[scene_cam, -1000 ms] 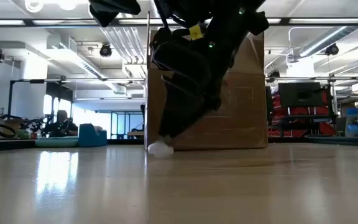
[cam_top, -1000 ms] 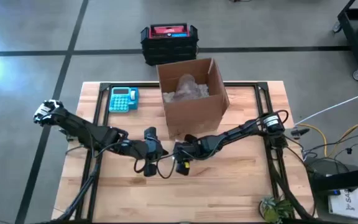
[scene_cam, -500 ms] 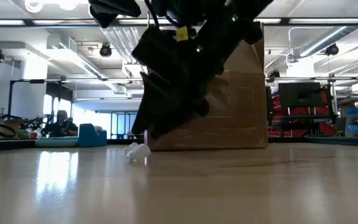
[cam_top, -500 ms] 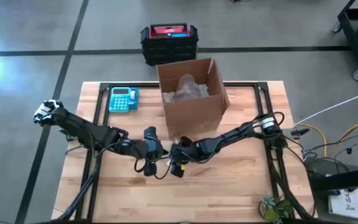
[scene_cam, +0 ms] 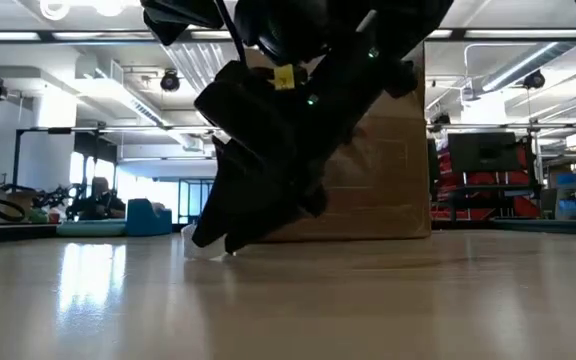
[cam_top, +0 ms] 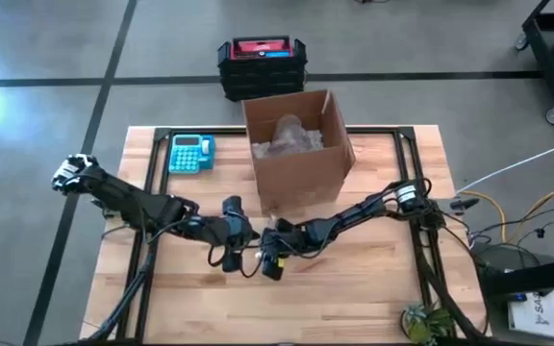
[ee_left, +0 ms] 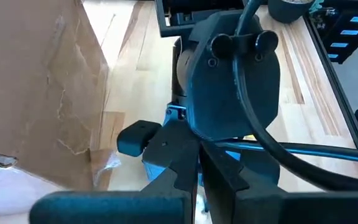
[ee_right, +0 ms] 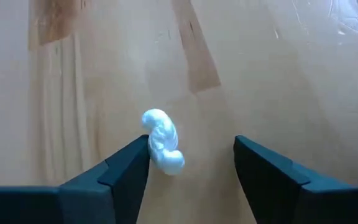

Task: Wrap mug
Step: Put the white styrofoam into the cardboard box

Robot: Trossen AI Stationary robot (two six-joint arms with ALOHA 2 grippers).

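No loose mug is seen on the desk [cam_top: 373, 288]; a wrapped bundle [cam_top: 289, 135] lies in the box [cam_top: 301, 171] at the far edge, while the right gripper [ee_right: 188, 163], wide open, straddles a foam peanut [ee_right: 162, 149] mid-desk beside the left gripper [cam_top: 241, 258], state not discernible.

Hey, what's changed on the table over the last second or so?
The right gripper slid across the table away from the cardboard box toward the left gripper, and the small white foam piece travelled with it, ending between its open fingers. Nothing was gripped or let go. The left arm, box, wrapped bundle inside it and blue calculator stayed put.
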